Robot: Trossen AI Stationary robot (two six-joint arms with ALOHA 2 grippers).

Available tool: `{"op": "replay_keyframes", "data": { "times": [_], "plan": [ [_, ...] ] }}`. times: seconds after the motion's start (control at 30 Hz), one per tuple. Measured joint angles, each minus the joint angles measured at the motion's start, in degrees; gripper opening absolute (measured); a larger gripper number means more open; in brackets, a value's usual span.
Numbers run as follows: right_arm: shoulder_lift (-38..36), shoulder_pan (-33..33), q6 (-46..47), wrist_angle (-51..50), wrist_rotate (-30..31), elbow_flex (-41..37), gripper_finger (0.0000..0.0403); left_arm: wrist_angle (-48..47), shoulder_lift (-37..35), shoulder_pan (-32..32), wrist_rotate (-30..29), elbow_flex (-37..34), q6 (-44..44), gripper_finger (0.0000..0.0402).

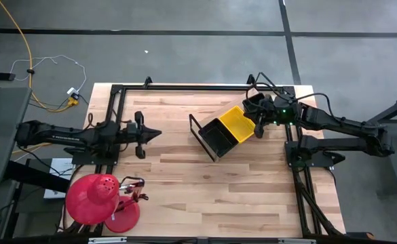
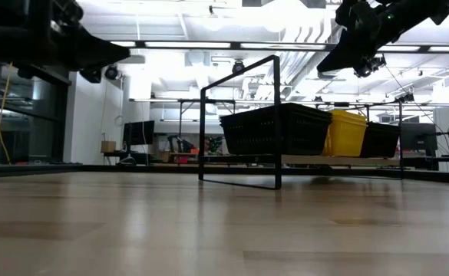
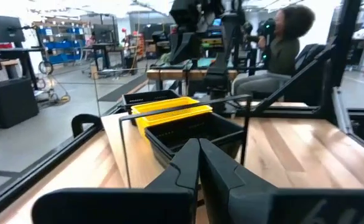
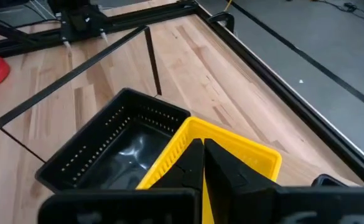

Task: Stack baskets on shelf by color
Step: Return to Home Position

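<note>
Overhead ceiling lights (image 2: 285, 14) lit the workspace brightly and evenly. In the low view they burned out to white glare, and the left arm (image 2: 47, 38) and right arm (image 2: 378, 31) showed against them as dark silhouettes. The table (image 1: 205, 196) carried a mild sheen. Shadows under the shelf (image 1: 199, 135) were soft and faint.

Black jointed left arm (image 1: 69, 134), black right arm (image 1: 344, 126) with cables (image 1: 260, 83), green light (image 1: 284, 110).

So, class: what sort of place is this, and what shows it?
Most likely a robotics lab or workshop: the left arm and right arm are mounted at a framed wooden table, with a monitor behind and strip lights overhead.
</note>
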Motion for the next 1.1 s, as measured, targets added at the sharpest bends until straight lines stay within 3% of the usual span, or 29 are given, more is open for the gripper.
{"op": "replay_keyframes", "data": {
  "times": [0.37, 0.6, 0.93, 1.1],
  "plan": [
    [-1.1, -0.02, 1.33, -0.89, -5.28, 0.0, 0.0, -10.19, -14.11, -4.36, -3.07, -4.82, -0.98, 0.0],
    [-7.7, -0.02, 1.15, -4.68, -5.84, 0.0, 0.0, -20.15, -22.43, -4.34, -4.93, -4.85, -1.39, 0.0],
    [-19.9, 0.0, 0.68, -12.28, -5.79, 0.0, 0.0, -23.63, -24.97, -4.34, -2.98, -4.85, -2.46, 0.0],
    [-25.86, -0.01, 1.75, -3.88, -8.42, -7.48, 0.0, -23.61, -24.97, -4.34, -2.98, -4.85, -2.8, 0.0]
  ]
}}
